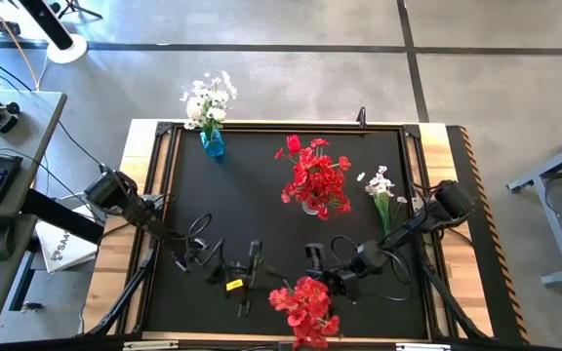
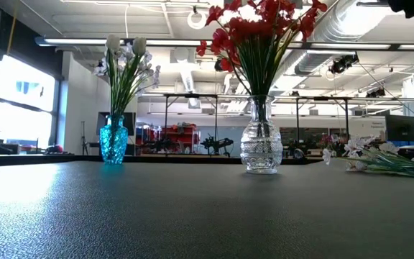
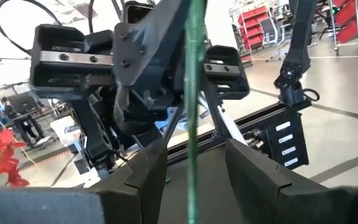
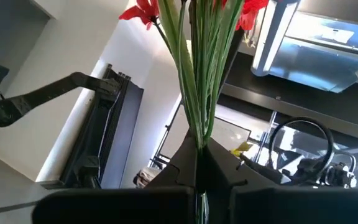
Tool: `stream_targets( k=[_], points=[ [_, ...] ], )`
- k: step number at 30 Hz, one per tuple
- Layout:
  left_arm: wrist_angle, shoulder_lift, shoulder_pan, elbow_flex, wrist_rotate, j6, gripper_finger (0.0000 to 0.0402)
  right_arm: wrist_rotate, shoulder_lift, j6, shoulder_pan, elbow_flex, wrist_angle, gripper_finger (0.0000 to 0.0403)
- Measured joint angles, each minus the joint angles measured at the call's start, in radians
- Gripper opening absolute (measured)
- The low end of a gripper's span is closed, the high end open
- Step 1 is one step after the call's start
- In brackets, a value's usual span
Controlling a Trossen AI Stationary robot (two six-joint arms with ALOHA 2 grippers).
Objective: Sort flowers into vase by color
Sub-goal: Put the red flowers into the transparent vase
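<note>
Near the front edge, right tool [image 4: 199, 163] clamps red flowers [image 4: 197, 68] (left [image 3: 194, 168] seemingly apart).

Daylight floods the high view evenly, and the black table mat [image 1: 261, 195] throws almost no shadow; in the low view the windows [image 2: 20, 108] at the left burn out white and lay a pale sheen across the near tabletop [image 2: 42, 194], which is soft with blur; ceiling strip lights [image 2: 121, 42] glare; both wrist views are backlit, the fingers [image 3: 148, 174] dark and out of focus against bright haze
</note>
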Motion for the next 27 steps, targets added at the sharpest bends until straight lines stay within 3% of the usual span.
stream_targets(
  k=[21, 27],
  points=[
    [-0.021, 0.009, 0.063, 0.000, 0.055, -0.086, 0.0121, 0.022, 0.000, 0.008, -0.011, 0.000, -0.011, 0.0002],
    [-0.025, 0.009, 0.047, 0.000, 0.056, -0.069, 0.0074, 0.038, 0.000, 0.009, -0.011, 0.000, -0.019, 0.0002]
  ],
)
